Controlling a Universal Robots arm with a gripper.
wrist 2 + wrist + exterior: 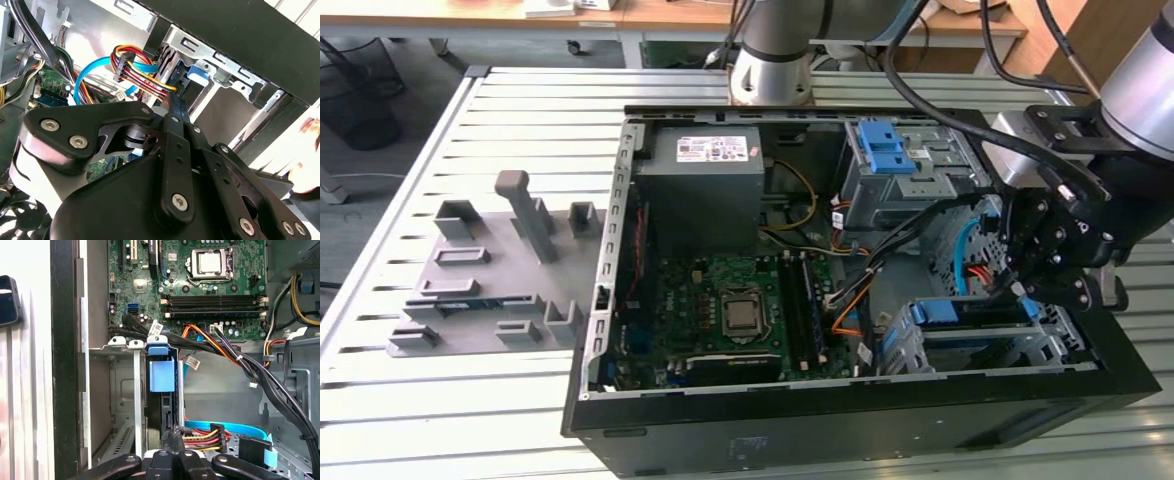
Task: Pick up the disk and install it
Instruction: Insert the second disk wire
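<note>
The claw [172,437] is clenched with nothing between its tips, which are right at the end of the disk [162,375]. The disk sits in a slot of the drive cage [122,385] inside the open computer case [854,425] on the bench [520,400]. The power supply [707,180] carries a white label [714,150], its print illegible.

the tool [172,434] is matt black, metal or hard plastic, i cannot tell which, with shiny steel screws [180,201]. the disk [162,374] wears a smooth blue plastic bracket. the computer case [854,430] is matt black outside and bare dull grey sheet metal inside. the table [520,110] is pale ribbed metal; the tray [480,290] on it is matt grey plastic.
</note>
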